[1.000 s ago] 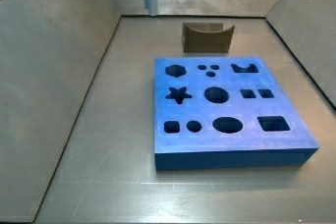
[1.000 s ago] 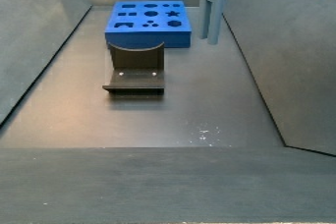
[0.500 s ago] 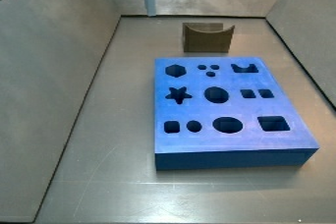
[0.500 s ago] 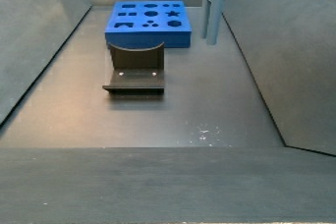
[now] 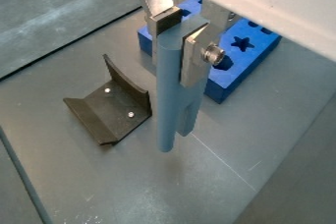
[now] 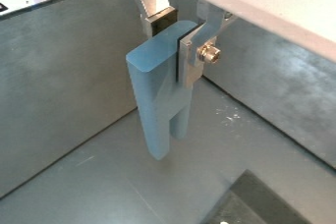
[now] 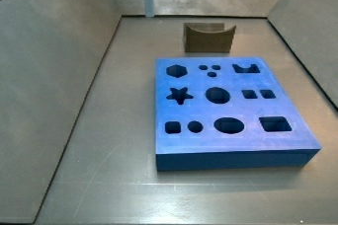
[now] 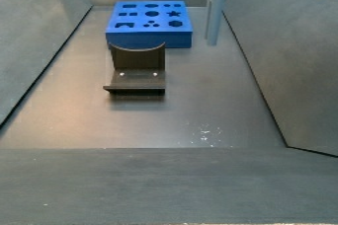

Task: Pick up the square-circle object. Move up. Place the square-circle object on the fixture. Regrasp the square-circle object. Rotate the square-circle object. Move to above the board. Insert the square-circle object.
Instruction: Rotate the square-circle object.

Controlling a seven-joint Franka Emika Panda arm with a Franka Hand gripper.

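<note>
hanging upright above the floor, the square-circle object (image 5: 174,90) sits clamped near its top end in the pincer (image 5: 175,39), lifted clear and off to one side of the fixture (image 5: 110,102). that high grip leaves the lower end free, likely for seating in the fixture's notch; the board (image 5: 231,51) waits beyond it.

The gripper (image 5: 180,43) holds the square-circle object (image 5: 175,95) above the floor, fixture (image 5: 109,103) beside board (image 5: 210,66).
</note>
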